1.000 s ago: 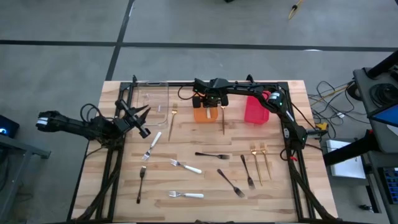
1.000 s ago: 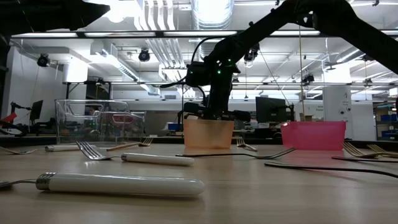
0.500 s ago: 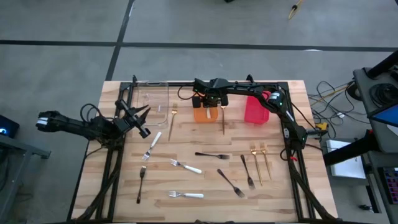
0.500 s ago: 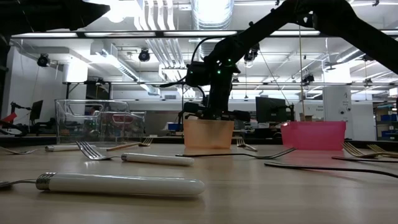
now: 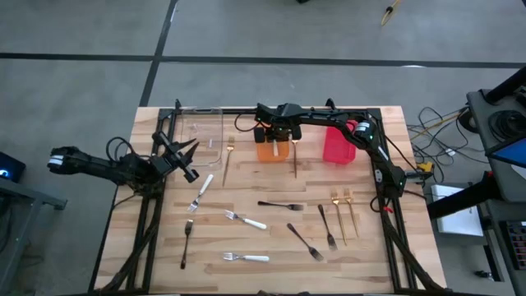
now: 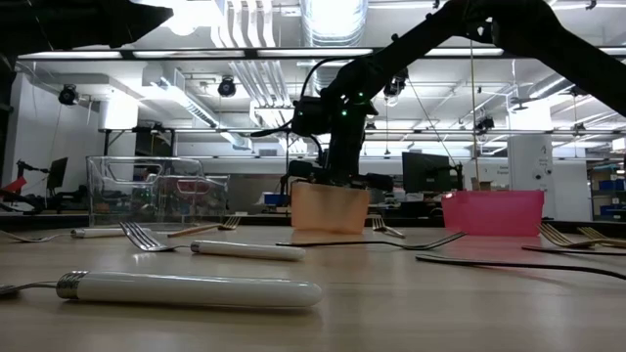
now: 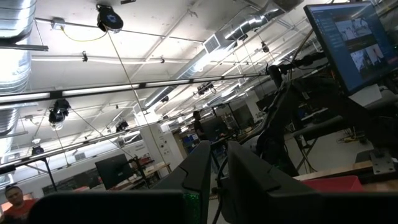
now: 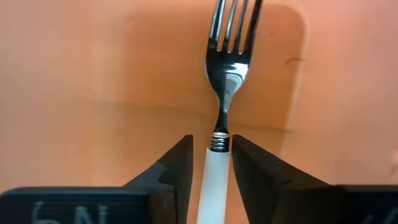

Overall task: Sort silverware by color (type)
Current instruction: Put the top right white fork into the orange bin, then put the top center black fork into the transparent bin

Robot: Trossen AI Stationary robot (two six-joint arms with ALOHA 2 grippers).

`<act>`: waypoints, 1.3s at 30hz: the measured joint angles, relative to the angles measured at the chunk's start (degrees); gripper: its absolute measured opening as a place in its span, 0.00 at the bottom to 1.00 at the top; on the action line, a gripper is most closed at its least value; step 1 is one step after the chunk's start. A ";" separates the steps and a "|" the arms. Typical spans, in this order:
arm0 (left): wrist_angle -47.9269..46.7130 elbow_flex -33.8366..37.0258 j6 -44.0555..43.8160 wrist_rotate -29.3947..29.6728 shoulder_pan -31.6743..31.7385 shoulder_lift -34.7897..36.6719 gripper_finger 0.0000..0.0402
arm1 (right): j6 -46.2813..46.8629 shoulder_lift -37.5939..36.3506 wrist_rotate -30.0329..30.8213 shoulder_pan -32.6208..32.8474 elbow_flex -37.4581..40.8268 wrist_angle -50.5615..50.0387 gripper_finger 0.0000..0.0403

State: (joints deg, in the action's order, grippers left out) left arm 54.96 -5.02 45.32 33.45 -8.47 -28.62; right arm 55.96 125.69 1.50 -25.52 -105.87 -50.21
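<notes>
Over the orange bin at the table's far edge, our right gripper had its fingers either side of a white-handled fork, hardly pinching. We judged a clean release best: spread wide, then lift straight. Our left gripper, nearly closed and empty, waited left. Other forks lay scattered on the wooden table; beyond it, a bright workshop.

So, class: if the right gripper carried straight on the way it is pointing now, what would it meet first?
The right gripper points down into the orange bin, with the white-handled fork between its fingers. Going straight on, the fork's tines would probably reach the bin's floor first, though the gap left is hard to judge.
</notes>
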 joint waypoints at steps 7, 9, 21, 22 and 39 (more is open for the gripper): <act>0.07 0.00 -0.01 0.01 -0.02 0.00 0.10 | -1.47 0.00 -0.10 0.02 -2.50 -0.37 0.33; 0.09 0.00 -0.01 0.01 -0.01 0.00 0.10 | -1.86 0.00 -0.33 0.07 -3.39 -0.48 0.33; 0.60 0.00 0.06 -0.02 -0.01 0.00 0.10 | -15.04 -1.93 2.19 3.81 -9.72 -8.38 0.34; 0.73 0.00 -0.23 -0.21 0.00 0.00 0.10 | -16.53 -2.49 3.68 4.71 -9.68 -8.98 0.34; 3.54 -0.17 -9.70 -16.11 -0.02 -0.17 0.10 | -34.54 -26.18 19.65 24.70 6.92 -4.93 0.25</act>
State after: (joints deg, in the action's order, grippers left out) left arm 58.50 -5.18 35.62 17.34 -8.49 -28.79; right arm 21.43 99.51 21.15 -0.82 -98.95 -55.14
